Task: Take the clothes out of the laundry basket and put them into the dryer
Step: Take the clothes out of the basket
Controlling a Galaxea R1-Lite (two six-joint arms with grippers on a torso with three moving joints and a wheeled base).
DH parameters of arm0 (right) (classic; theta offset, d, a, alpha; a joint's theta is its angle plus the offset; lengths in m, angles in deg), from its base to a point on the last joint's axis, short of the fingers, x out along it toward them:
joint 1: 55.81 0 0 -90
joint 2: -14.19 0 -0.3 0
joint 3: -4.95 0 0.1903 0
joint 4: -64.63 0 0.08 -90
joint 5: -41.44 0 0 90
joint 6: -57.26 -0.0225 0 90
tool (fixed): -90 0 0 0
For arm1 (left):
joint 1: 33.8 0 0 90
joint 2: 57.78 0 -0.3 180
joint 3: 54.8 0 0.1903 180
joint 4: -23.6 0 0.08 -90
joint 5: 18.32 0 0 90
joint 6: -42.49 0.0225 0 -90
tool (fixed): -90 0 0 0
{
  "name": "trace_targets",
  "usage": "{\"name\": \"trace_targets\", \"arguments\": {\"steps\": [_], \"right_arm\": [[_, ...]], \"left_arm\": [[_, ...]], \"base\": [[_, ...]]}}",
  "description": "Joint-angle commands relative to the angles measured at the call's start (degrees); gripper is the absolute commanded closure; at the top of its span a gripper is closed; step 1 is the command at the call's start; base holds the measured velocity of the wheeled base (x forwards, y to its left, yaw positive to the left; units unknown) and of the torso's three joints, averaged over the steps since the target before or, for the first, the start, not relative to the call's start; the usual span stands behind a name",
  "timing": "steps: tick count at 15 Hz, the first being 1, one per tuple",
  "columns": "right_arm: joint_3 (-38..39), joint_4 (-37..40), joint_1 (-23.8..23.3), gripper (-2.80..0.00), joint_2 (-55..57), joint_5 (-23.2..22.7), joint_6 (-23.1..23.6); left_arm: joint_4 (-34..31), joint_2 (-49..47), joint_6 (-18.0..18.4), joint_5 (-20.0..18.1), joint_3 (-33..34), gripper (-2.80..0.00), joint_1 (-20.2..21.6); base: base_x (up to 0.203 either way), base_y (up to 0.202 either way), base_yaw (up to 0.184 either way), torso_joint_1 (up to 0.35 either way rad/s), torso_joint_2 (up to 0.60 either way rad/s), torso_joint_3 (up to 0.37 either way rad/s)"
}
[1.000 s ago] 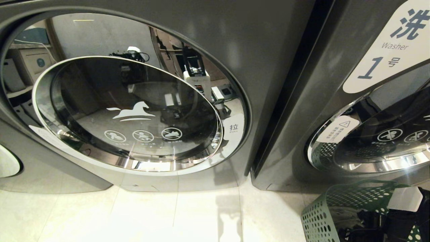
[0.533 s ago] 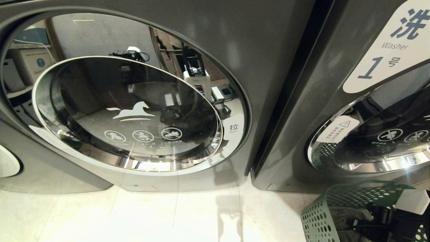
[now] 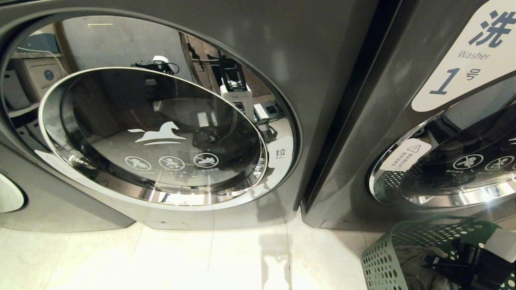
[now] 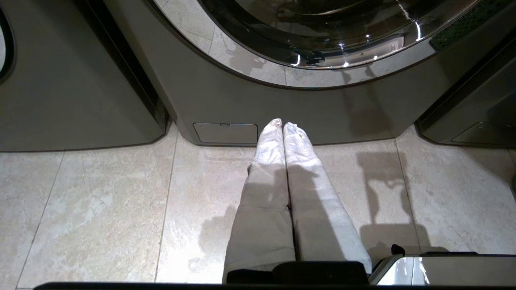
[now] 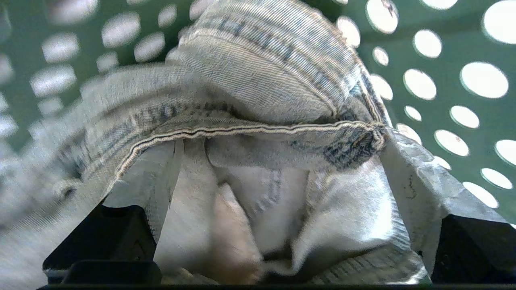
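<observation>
At the far left of the head view nothing has changed: the dark grey front-loading dryer with its round chrome-ringed glass door [image 3: 155,135] stands as it did a second ago, the door closed against the cabinet. The left gripper [image 4: 282,127] does not appear there; its own wrist view shows it parked above the pale tiled floor [image 4: 100,201], the two white-wrapped fingers [image 4: 270,137] pressed together with nothing between them, pointing at the base of a machine.

The change is at the lower right of the head view. The right arm has sunk further into the green perforated plastic laundry basket [image 3: 383,262], its white wrist housing sliding toward the right edge of the frame, so more of the crumpled pale denim garment [image 3: 415,262] now shows inside. In the right wrist view the right gripper [image 5: 258,225] has its fingers spread wide and released, one on each side of the bunched denim folds and their stitched hem [image 5: 258,129], close upon the cloth but not yet clamped on it.

So the clothes lie in the basket, unlifted, and the grasp looks imminent; the closed dryer door would seemingly need opening before anything goes in
</observation>
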State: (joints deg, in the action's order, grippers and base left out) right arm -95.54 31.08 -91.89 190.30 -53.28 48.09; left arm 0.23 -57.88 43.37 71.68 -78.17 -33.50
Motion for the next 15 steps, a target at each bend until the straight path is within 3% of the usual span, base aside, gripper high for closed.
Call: {"name": "trace_targets", "arguments": {"steps": [1,4,7,12,13,15], "right_arm": [[-1.33,-0.39,0.76,-2.80,0.12,-0.14,-4.27],[-1.45,-0.32,1.10,-2.80,0.12,-0.40,-7.89],[-1.40,-0.31,2.02,-2.80,0.12,-1.44,-16.44],[-1.67,-0.39,3.47,-2.80,0.12,-1.76,-18.69],[-2.17,-0.32,3.51,0.00,0.12,-2.77,-18.73],[-2.28,-0.12,3.47,0.00,0.12,-5.16,-18.87]], "left_arm": [[0.00,0.01,0.00,0.00,0.00,0.00,0.05],[0.00,0.01,0.00,0.00,0.00,0.00,0.05],[0.05,0.01,0.00,0.00,0.00,0.00,0.05],[0.00,0.01,0.00,0.00,0.00,0.00,0.05],[0.00,0.01,0.00,-0.06,0.00,0.00,0.05],[0.00,0.01,0.00,-0.01,0.00,0.00,0.05]], "base": [[0.000,0.000,0.000,0.000,0.00,0.000],[0.000,0.000,0.000,0.000,0.00,0.000],[0.000,0.000,0.000,0.000,0.00,0.000],[0.000,0.000,0.000,0.000,0.00,0.000],[0.000,0.000,0.000,0.000,0.00,0.000],[0.000,0.000,0.000,0.000,0.00,0.000]]}}
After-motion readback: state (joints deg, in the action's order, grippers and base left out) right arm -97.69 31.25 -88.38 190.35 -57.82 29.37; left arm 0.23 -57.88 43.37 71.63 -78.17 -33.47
